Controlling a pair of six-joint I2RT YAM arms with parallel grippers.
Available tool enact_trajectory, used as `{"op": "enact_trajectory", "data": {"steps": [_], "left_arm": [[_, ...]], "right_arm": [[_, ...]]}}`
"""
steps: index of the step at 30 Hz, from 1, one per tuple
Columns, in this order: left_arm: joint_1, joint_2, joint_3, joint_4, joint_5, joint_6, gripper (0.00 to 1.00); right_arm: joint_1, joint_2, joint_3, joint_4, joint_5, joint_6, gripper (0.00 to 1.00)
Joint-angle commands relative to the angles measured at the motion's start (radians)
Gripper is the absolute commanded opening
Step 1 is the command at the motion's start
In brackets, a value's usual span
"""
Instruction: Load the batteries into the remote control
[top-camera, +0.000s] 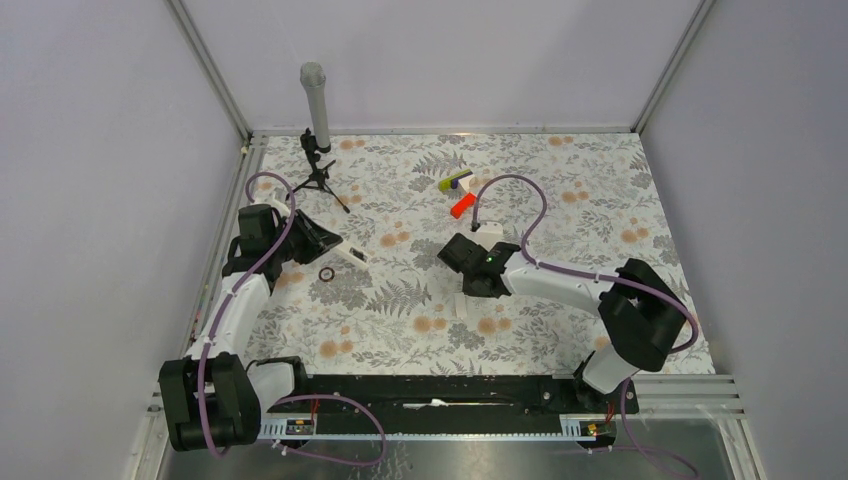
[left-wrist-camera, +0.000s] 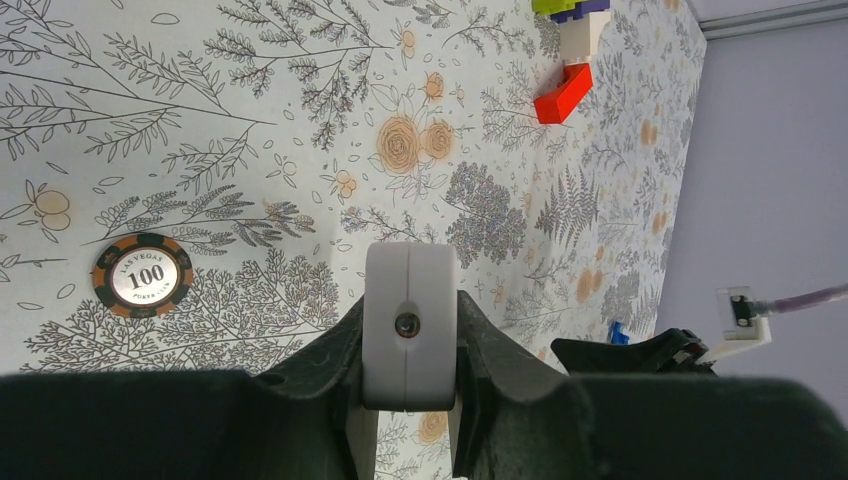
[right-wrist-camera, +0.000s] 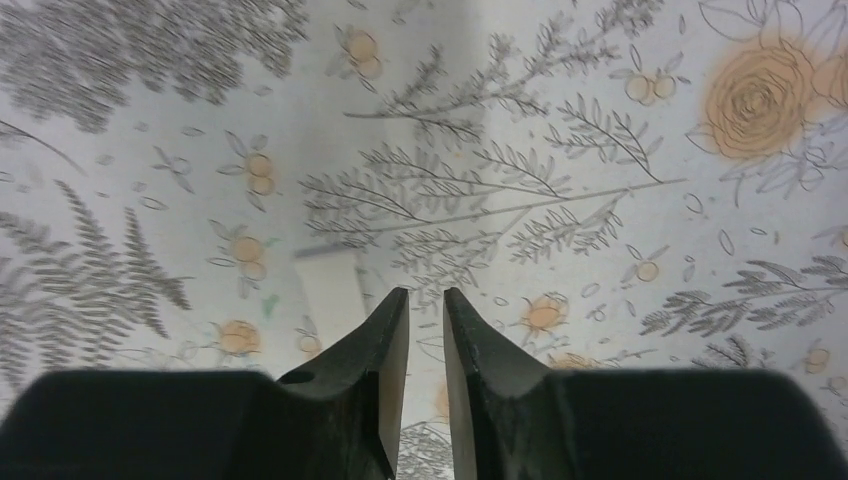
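Observation:
My left gripper (top-camera: 333, 245) is shut on one end of the white remote control (top-camera: 356, 256), which sticks out to the right well above the floral mat. In the left wrist view the remote's end face (left-wrist-camera: 408, 325), with a small screw, is clamped between the black fingers (left-wrist-camera: 495, 345). My right gripper (top-camera: 449, 252) hovers low over the middle of the mat. In the right wrist view its jaws (right-wrist-camera: 426, 296) stand a narrow gap apart with nothing between them. No batteries show in any view.
A poker chip (top-camera: 326, 274) lies just below the remote, and also shows in the left wrist view (left-wrist-camera: 143, 275). A small flat white piece (top-camera: 462, 305) lies near the right gripper. A red block (top-camera: 461, 206), a green-purple block (top-camera: 455, 180) and a tripod (top-camera: 318, 160) stand further back.

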Motion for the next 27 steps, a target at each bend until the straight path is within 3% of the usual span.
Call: {"op": "enact_trajectory", "data": {"steps": [1, 13, 21, 27], "left_arm": [[0.007, -0.020, 0.029, 0.034, 0.013, 0.023, 0.00], [0.008, -0.025, 0.017, 0.040, 0.018, 0.028, 0.00], [0.008, -0.029, 0.017, 0.038, 0.015, 0.036, 0.00], [0.008, -0.028, 0.014, 0.040, 0.014, 0.040, 0.00]], "right_arm": [[0.004, 0.001, -0.040, -0.091, 0.032, -0.015, 0.24], [0.005, 0.163, 0.057, -0.060, -0.207, -0.089, 0.20], [0.010, 0.266, 0.132, 0.042, -0.532, -0.087, 0.16], [0.012, 0.345, 0.269, 0.069, -0.484, -0.109, 0.17]]}}
